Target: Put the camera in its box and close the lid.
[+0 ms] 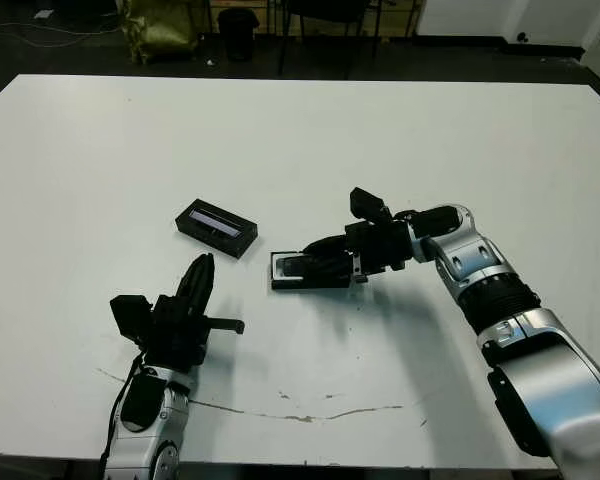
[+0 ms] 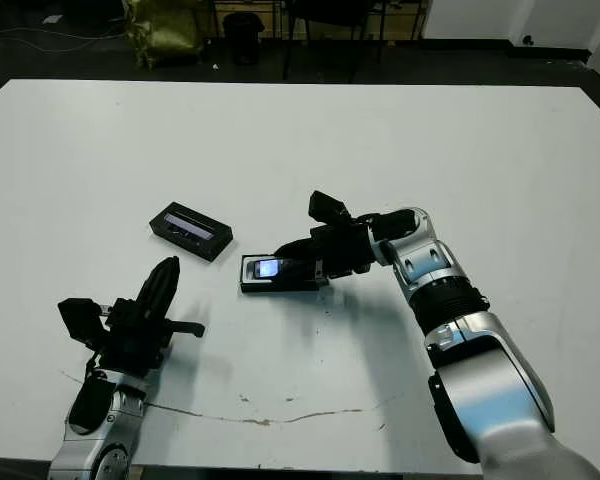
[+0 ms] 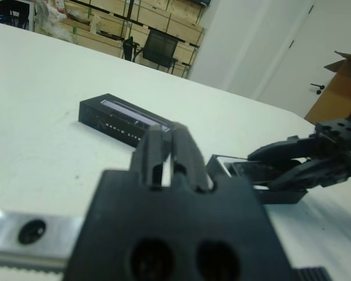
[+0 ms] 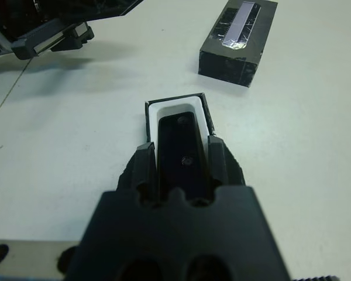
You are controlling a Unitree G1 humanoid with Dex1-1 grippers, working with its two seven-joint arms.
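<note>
From the head camera, a white bench [image 1: 400, 130] fills the picture. The right claw [image 1: 315, 265] reaches in low from the right and grips the camera [image 2: 270, 268], a slim black bar, over the box [image 1: 278, 271], a small black tray with a white lining near the middle of the bench. The lid [image 1: 216, 227], black with a pale strip, lies apart, just to the far left of the box. The left claw [image 1: 197, 283] rests near the front left, holding nothing. The left wrist camera shows that claw's fingers [image 3: 188, 153] pressed nearly together and empty, with the lid beyond them and the box off to one side. The right wrist camera shows its two fingers clamped on the camera's sides, the bar lying part way inside the white lining. A likely risk: the fingers straddle the box walls, so releasing at a tilt could leave the camera propped on a rim, and the light box could slide. The bench top is matte white with a thin crack line near its front edge; beyond are dark floor, chairs and shelving.
</note>
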